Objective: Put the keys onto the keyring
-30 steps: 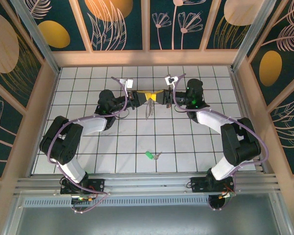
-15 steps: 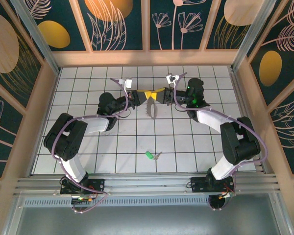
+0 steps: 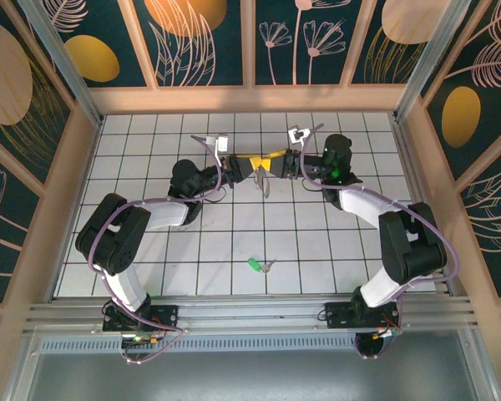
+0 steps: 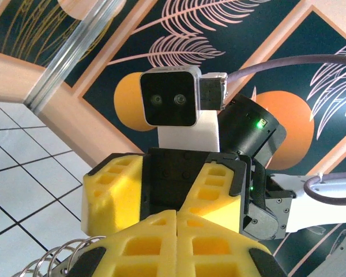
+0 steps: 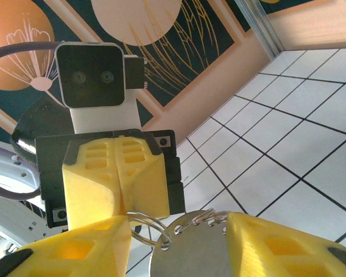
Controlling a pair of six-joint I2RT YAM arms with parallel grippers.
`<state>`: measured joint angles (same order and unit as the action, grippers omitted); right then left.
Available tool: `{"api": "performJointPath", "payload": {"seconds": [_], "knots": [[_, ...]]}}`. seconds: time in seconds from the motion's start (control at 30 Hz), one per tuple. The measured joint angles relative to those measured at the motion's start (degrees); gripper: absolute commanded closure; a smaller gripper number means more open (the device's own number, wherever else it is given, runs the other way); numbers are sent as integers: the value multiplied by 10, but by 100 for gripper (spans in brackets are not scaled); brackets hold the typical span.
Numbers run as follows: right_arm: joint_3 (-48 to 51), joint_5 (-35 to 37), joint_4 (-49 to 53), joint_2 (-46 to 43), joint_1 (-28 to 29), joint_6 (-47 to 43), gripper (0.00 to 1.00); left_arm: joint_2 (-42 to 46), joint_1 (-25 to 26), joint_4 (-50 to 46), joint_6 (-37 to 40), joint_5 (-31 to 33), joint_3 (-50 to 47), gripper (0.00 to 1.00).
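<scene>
Up close, the left gripper (image 5: 120, 209) is pressing its two blocky yellow fingers (image 4: 219, 248) tightly together, with no gap along the seam between them. It is pinching the thin grey metal keyring (image 5: 145, 223), a loop of coiled wire, at their tips. Facing it nose to nose, the right gripper (image 3: 277, 161) is holding its own yellow fingers (image 5: 277, 248) well apart, released. The wire coils and a round silver metal disc (image 5: 190, 257) on the ring are sitting in the gap between them; whether either finger is touching the ring cannot be told.

From the overhead camera, the ring is hanging where the two grippers are meeting, over the far middle of the white tiled table (image 3: 334, 251). Both black-and-white arms are reaching forward and bending inward toward each other. The small silver key with the bright green plastic head (image 3: 260, 266) is lying flat on the tiles near the front edge, roughly midway between the two arm bases. It is well apart from the ring and from both grippers. Dark walls painted with orange circles and pale leaf outlines are enclosing the table.
</scene>
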<state>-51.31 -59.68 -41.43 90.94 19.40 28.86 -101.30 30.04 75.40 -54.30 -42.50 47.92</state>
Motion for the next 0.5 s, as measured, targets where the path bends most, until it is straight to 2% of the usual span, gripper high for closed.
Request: {"api": "performJointPath", "payload": {"seconds": [0.17, 0.2, 0.27, 0.4, 0.5], "knots": [[7, 0, 5, -10, -3, 0, 49, 0, 3, 2, 1, -2, 0, 100], [9, -1, 6, -11, -3, 0, 52, 0, 3, 3, 2, -3, 0, 100], [9, -3, 7, -12, -3, 1, 60, 0, 3, 2, 2, -5, 0, 100], [9, -17, 3, -15, -3, 1, 87, 0, 3, -4, 2, -3, 0, 100], [11, -24, -1, -16, -4, 3, 100, 0, 1, -2, 2, 3, 0, 100]]}}
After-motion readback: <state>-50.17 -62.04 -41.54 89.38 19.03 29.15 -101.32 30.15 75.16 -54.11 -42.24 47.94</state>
